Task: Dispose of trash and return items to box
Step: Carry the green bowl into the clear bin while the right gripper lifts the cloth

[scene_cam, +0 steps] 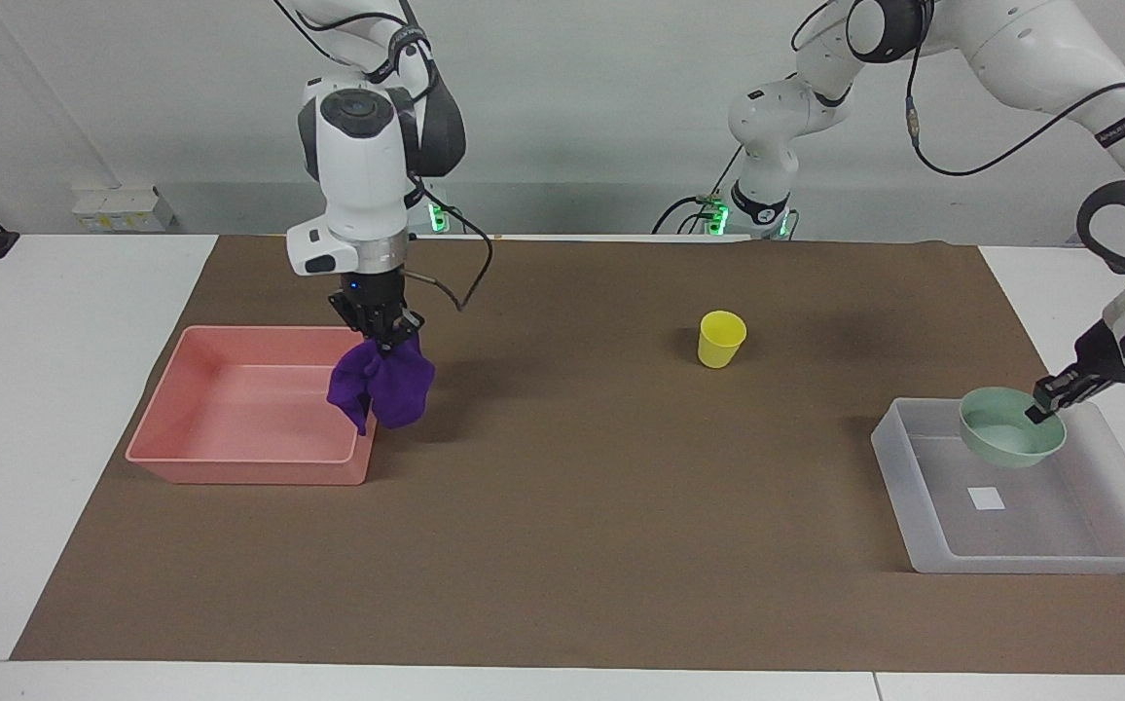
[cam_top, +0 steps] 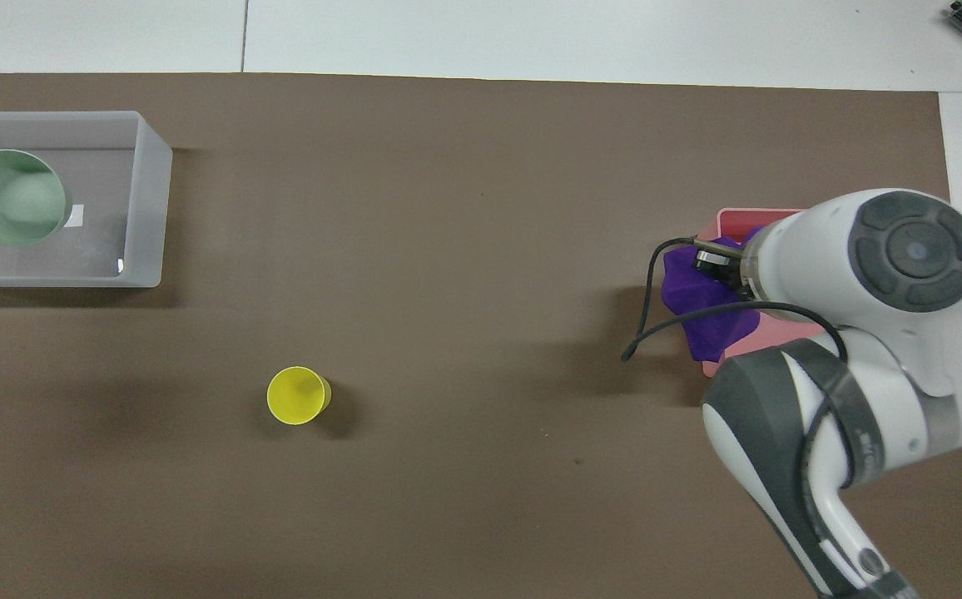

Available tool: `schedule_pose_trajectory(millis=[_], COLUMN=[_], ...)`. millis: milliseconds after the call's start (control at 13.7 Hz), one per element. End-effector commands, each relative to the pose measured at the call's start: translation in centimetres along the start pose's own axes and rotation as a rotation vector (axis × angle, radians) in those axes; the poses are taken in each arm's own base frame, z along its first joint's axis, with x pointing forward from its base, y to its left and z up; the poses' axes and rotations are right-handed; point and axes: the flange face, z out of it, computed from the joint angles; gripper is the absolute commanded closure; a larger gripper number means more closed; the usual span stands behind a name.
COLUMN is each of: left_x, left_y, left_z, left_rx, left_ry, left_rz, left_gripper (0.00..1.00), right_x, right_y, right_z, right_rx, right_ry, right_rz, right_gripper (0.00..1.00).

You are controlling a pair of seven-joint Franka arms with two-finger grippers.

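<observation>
Both loads are held in the air over their tubs.

The yellow cup point(scene_cam: 721, 338) stands alone on the brown mat point(scene_cam: 582, 506), nearest the robots. The purple cloth point(scene_cam: 382, 384) is pinched shut in the right gripper point(scene_cam: 380, 329), whose wrist points straight down, and hangs over the pink tub point(scene_cam: 183, 450) at its edge. The mint bowl point(scene_cam: 1010, 440) is clamped by its rim in the left gripper point(scene_cam: 1047, 403), which slants down over the frosted box point(scene_cam: 932, 565).

Robot lab: two white arms point(scene_cam: 368, 146) mounted at white table point(scene_cam: 66, 321), brown mat point(scene_cam: 562, 545), bare wall point(scene_cam: 601, 97).
</observation>
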Motion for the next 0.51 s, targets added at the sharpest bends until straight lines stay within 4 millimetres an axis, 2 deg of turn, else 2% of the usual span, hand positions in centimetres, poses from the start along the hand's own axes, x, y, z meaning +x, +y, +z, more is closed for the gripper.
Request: schedule_pose_trajectory(millis=[0,146,220,293,366,439], left_x=[1.4,1.4,1.5,1.6,1.7,1.9], left_y=[-1.6,-2.3,-2.7,-2.7,-2.7,-2.5], left_z=[4.2,7.8,8.8,9.0,8.9,8.6], left_rx=[0.001,-0.001,0.002,0.002,0.004,0.004], left_ry=[0.002,-0.037,-0.032,-0.018,-0.008,0.003], left_rz=[0.0,-0.009,-0.014,-0.014,-0.011,-0.01], left_gripper=[1.0,1.0,1.0,1.0,0.93,0.01], right_x=[0.3,2.2,2.7,3.3,3.5,3.8], right_y=[4.0,8.1,9.7,11.8,12.8,13.7], right_z=[-1.3,-1.3,-0.8,-0.1,0.9,2.0], right_rx=[-0.04,-0.049,-0.059,-0.063,-0.045,-0.032], right_ry=[-0.01,-0.015,-0.032,-0.046,-0.067,-0.089], right_rz=[-0.047,-0.073,-0.104,-0.106,-0.108,-0.102], right_gripper=[1.0,1.0,1.0,1.0,1.0,1.0])
